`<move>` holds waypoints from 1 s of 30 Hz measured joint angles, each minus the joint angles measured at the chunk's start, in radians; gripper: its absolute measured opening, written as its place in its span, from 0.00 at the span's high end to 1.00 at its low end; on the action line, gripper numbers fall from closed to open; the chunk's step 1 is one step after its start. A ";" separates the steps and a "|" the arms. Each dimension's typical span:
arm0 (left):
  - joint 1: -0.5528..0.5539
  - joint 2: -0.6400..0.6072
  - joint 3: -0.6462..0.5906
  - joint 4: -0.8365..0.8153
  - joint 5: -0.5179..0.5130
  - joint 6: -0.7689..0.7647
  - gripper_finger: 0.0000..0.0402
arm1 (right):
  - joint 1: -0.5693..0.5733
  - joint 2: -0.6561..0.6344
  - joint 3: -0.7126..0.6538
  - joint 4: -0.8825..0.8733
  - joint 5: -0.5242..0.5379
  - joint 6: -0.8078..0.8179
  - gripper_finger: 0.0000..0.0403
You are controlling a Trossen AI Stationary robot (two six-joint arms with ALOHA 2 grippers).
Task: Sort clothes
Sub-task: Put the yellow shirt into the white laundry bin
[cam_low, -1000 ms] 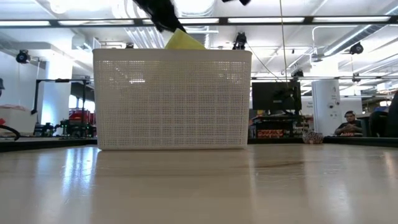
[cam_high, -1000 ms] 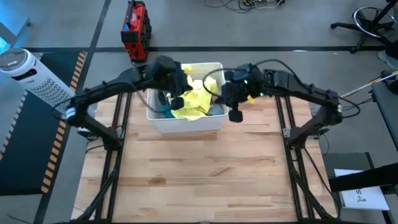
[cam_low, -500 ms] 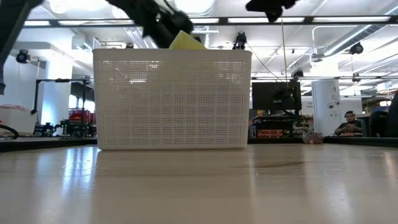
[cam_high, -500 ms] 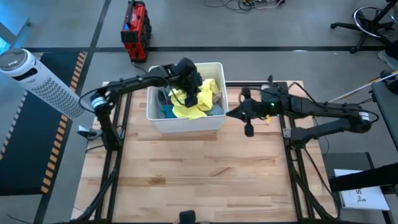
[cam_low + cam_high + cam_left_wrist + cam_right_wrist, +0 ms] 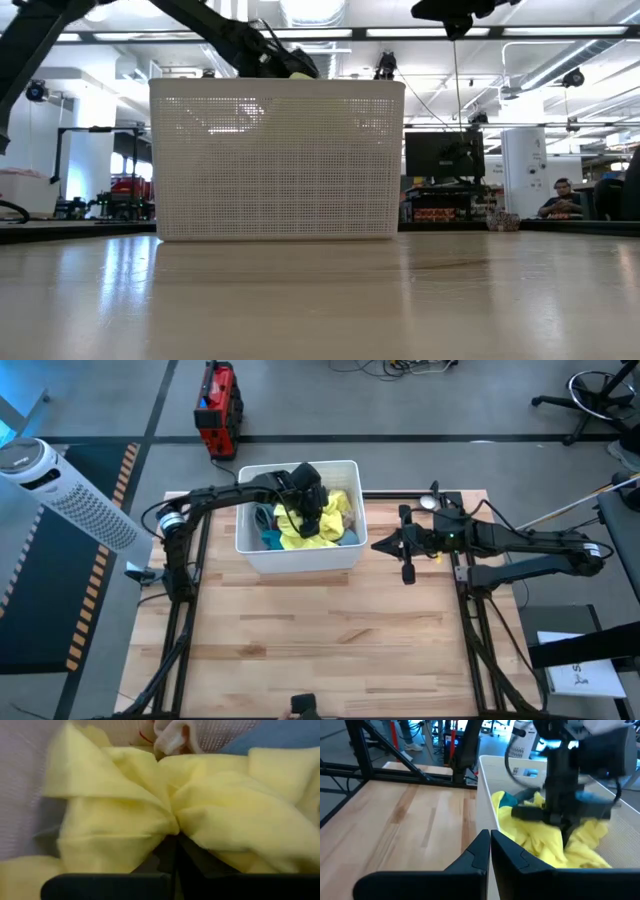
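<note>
Yellow garment (image 5: 318, 526) sits on top of the pile in the white basket (image 5: 300, 558), bunched right at the left gripper (image 5: 172, 840), whose fingers look pinched shut on a fold. I'd lift straight up so nothing else snags. Right gripper (image 5: 489, 851) idles beside the basket, fingers together, empty.

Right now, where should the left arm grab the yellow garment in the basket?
At the bunched fold on top of the yellow garment, coming straight down: it lies heaped in the basket, walls blocking side approach. The left end effector is already pinching that ridge.
</note>
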 joint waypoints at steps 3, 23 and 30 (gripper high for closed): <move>0.001 -0.079 -0.002 -0.013 -0.011 -0.002 1.00 | 0.000 0.002 0.000 -0.001 0.011 -0.003 1.00; 0.015 -0.277 -0.338 0.168 -0.020 -0.061 1.00 | 0.000 0.002 0.002 0.015 0.024 -0.021 1.00; 0.053 -0.291 -0.425 0.255 -0.017 -0.084 1.00 | 0.000 0.002 0.002 0.016 0.024 -0.026 1.00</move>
